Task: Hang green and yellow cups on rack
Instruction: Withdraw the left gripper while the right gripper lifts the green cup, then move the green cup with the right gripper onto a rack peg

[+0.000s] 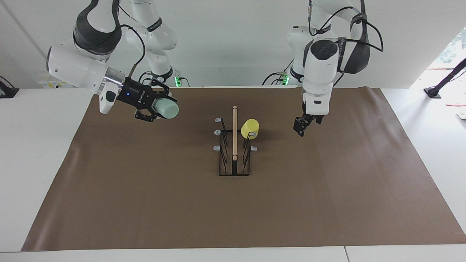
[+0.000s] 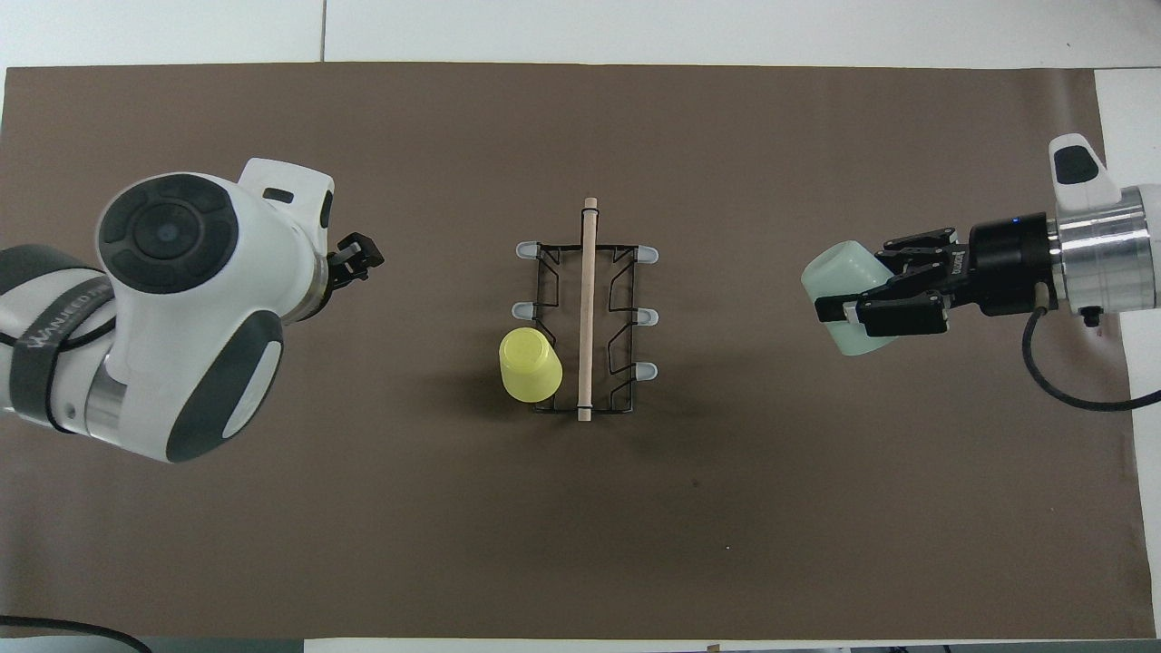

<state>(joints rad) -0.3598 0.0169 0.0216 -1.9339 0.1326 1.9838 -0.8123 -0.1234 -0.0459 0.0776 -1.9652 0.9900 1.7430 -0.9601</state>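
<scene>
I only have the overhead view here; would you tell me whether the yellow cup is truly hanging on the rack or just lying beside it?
Observer: In the facing view, the yellow cup hangs mouth-down on a prong of the rack, lifted off the mat.
Operator: Thank you. Is the left gripper touching the mat?
Observer: No, the left gripper hangs open and empty above the mat, apart from the rack, toward the left arm's end.
Operator: And how high is the green cup?
Observer: The right gripper holds the green cup on its side, well above the mat.
</scene>
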